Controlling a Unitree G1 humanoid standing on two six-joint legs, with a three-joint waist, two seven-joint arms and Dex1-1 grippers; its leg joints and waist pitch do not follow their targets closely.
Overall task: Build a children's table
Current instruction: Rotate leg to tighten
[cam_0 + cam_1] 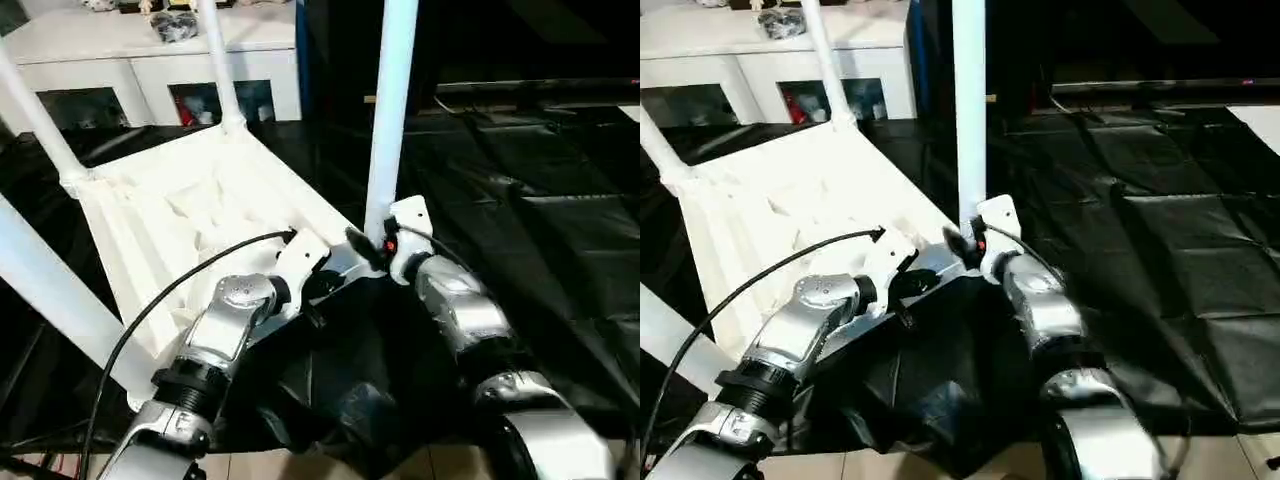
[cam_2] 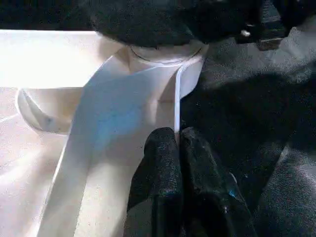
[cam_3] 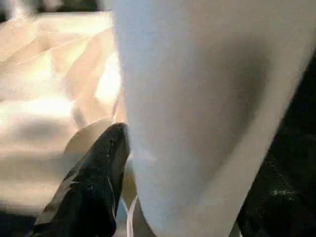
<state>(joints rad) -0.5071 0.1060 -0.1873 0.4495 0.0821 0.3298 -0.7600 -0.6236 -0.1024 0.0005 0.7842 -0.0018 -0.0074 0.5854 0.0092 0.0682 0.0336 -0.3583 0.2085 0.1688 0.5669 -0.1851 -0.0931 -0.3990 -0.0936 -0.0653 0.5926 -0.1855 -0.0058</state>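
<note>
The tabletop [image 1: 190, 215] is lying upside down on a black sheet [image 1: 540, 230], ribbed underside up, and it's the thing to go by here. Behind it there's a white cabinet [image 1: 140, 50] with glass doors. Legs stand up out of the corner sockets: two at the far corners [image 1: 222, 70] [image 1: 35, 115], one big blurry one [image 1: 45, 290] at the near corner on the robot's left, and one [image 1: 390, 110] at the near corner on the robot's right, where both arms are busy. The right gripper [image 1: 375, 250] is at the base of that leg, and in the right wrist view one black finger [image 3: 94, 182] sits right against the tube, so it looks clamped on the leg. The left gripper [image 2: 180, 143] is just beside it on the tabletop's edge, fingers pinched onto the thin rim right below the socket. A black cable [image 1: 170, 290] loops over the left forearm.
</note>
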